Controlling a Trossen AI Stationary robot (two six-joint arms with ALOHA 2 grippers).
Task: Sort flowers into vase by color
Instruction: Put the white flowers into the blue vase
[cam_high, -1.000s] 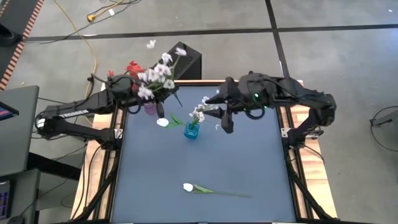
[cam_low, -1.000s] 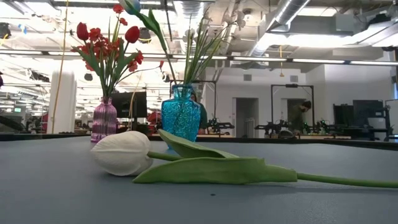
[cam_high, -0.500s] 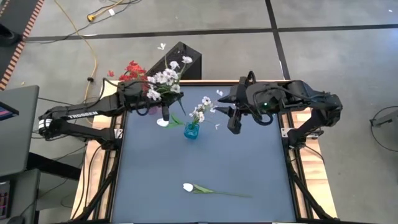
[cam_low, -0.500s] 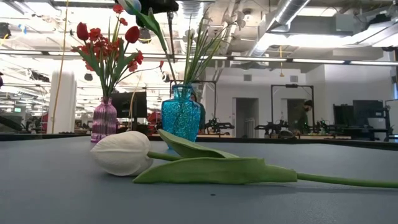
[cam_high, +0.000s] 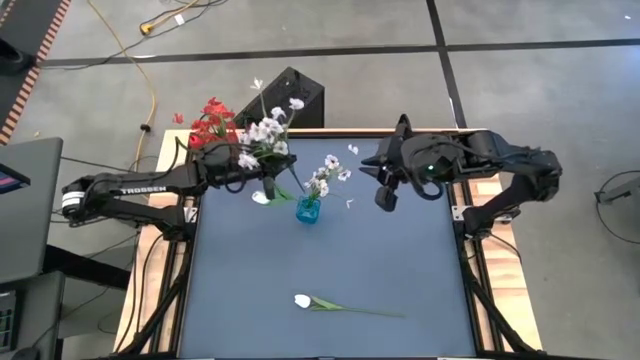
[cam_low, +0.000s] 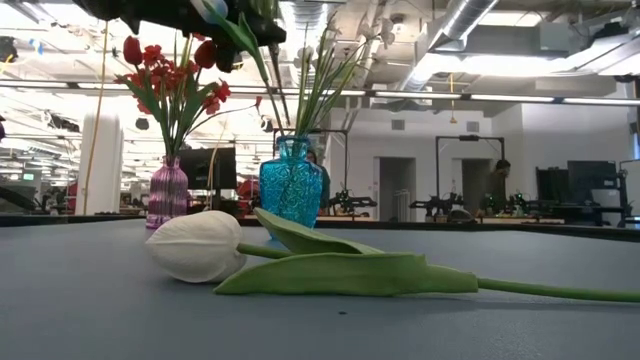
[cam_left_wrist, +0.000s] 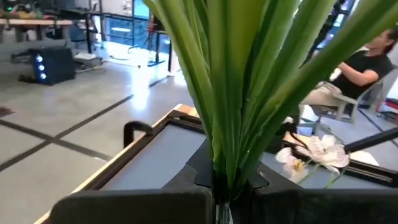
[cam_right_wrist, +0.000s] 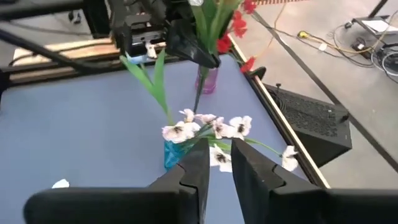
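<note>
Up at the far edge of the counter (cam_high: 330, 250), the left pincer (cam_high: 262, 178) is clamped shut on a bunch of white blossom sprays (cam_high: 262, 135), gripping them low on their green stems (cam_left_wrist: 230, 93) where the wrist view shows the stalks pinched together right at the fingers. These artificial flowers are light and springy; the thin stems flex and the blossom heads flop, so the hold belongs on the bundled stems just below the leaves, never on the petals, which would crush or shed. The bunch rises upward and outward from the left pincer, its heads leaning over the purple vase (cam_low: 168, 194) of red flowers (cam_low: 172, 75) close behind it, and the blue vase (cam_high: 308, 210) with its own white sprays stands just beside the pincer toward the counter's middle.

The right pincer (cam_high: 385, 196) hovers near the blue vase on the other side, its fingers (cam_right_wrist: 198, 163) narrowed to a slim gap with nothing between them; in its wrist view the blue vase's white blossoms sit straight ahead of the fingertips.

One white tulip (cam_high: 303, 300) lies flat on the counter, well apart from both pincers toward the near edge, its leafy stem trailing sideways. A second white bud (cam_high: 261, 197) leans out of the blue vase toward the left pincer.
</note>
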